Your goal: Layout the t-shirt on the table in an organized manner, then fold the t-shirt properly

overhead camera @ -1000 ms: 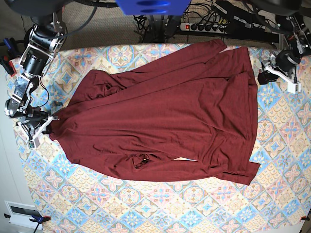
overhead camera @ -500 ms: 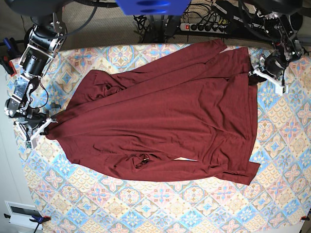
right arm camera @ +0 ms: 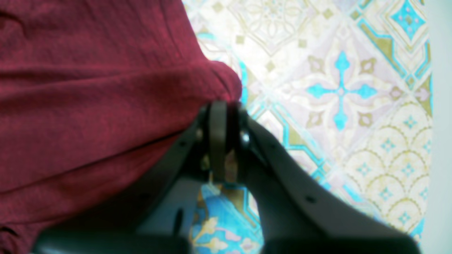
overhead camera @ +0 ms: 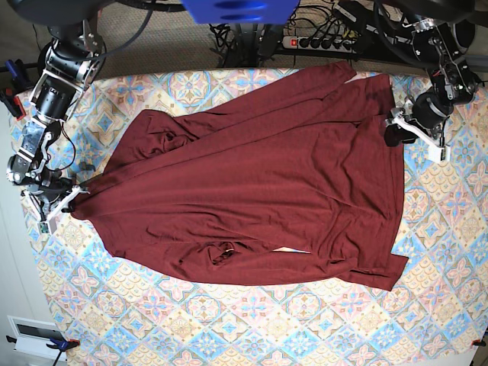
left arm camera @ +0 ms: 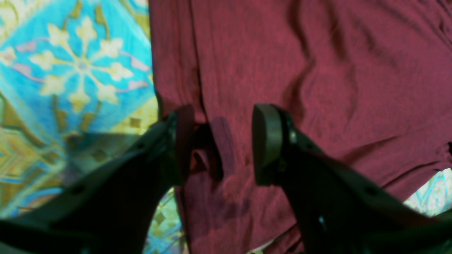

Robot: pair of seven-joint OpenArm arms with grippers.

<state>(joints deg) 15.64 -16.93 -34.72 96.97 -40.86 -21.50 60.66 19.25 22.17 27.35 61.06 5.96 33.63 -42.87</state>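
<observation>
- the right claw [right arm camera: 222, 141] is pinching a rounded corner of the t-shirt [overhead camera: 259, 183], its jaws nearly closed with a fold of red cloth bunching just above the tips.
- in the base view this claw [overhead camera: 65, 200] is sitting at the shirt's far point on that view's left, near the table [overhead camera: 305, 320] edge, and the cloth is running taut from it into the body.
- the left claw [left arm camera: 220, 144] is standing part open, holding nothing; one finger is over the shirt's hem edge and the other is over the red cloth, with a small raised fold lying between them.
- in the base view it [overhead camera: 404, 131] is hovering at the shirt's upper edge on that view's right, beside the strip of cloth that is lying along that edge.
- the shirt is lying spread across the middle of the patterned table, but slanted, with strips of cloth along its upper and lower edges and a wrinkle near the lower hem.
- judging from this, the laying-out step is in hand, not the folding: one corner is anchored and the other arm is lining up its grasp.
- the next move is calling for the part-open claw to drop onto that hem fold and close on it; after that a pull apart would likely flatten the cloth.
- whether the fingers are already touching the cloth, i cannot tell.
</observation>
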